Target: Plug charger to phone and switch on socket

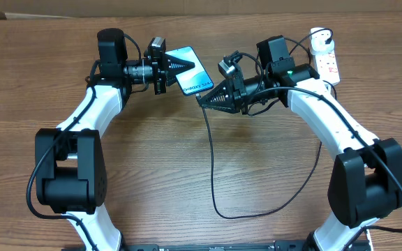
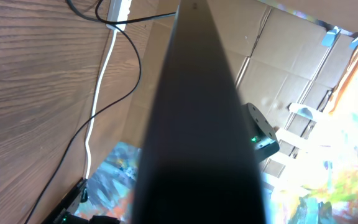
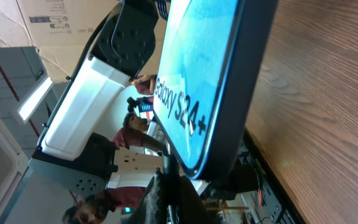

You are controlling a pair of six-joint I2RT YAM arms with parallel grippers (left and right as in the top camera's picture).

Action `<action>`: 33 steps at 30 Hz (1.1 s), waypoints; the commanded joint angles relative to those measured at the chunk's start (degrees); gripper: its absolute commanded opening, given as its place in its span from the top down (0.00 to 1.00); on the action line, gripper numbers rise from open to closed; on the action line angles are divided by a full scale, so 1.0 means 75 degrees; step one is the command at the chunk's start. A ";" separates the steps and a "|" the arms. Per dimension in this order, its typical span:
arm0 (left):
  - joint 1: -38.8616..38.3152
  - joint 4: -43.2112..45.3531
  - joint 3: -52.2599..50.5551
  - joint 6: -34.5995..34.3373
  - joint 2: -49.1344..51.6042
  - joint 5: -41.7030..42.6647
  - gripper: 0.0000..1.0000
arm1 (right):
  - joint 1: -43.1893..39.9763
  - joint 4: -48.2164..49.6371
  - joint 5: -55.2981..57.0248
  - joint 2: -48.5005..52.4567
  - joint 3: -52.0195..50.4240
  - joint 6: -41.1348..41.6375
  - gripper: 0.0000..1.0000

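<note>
My left gripper (image 1: 174,66) is shut on the phone (image 1: 195,77) and holds it above the table, light blue "Galaxy" screen up. In the left wrist view the phone's dark edge (image 2: 197,124) fills the middle. My right gripper (image 1: 205,100) is shut on the connector end of the charger's black cable (image 1: 211,160), right at the phone's lower edge. In the right wrist view the phone (image 3: 197,74) stands just above my fingers (image 3: 179,198). I cannot tell whether the tip is in the port. The socket (image 1: 327,61) lies at the far right.
The black cable loops across the table's middle toward the front (image 1: 222,213) and back up to the right. The strip's white lead (image 2: 95,106) runs over the wood in the left wrist view. Cardboard boxes (image 2: 278,56) stand beyond the table.
</note>
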 commanded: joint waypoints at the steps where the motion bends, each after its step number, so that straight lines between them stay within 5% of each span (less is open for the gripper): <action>1: 0.0015 0.0032 0.0073 0.0169 -0.0087 0.0265 0.96 | -0.0096 0.0044 -0.0099 -0.0157 -0.0023 0.0032 0.96; 33: 0.0050 0.0032 0.0073 0.0090 -0.0087 0.0437 0.96 | -0.0099 0.0067 -0.0006 -0.0157 -0.0023 0.0038 0.96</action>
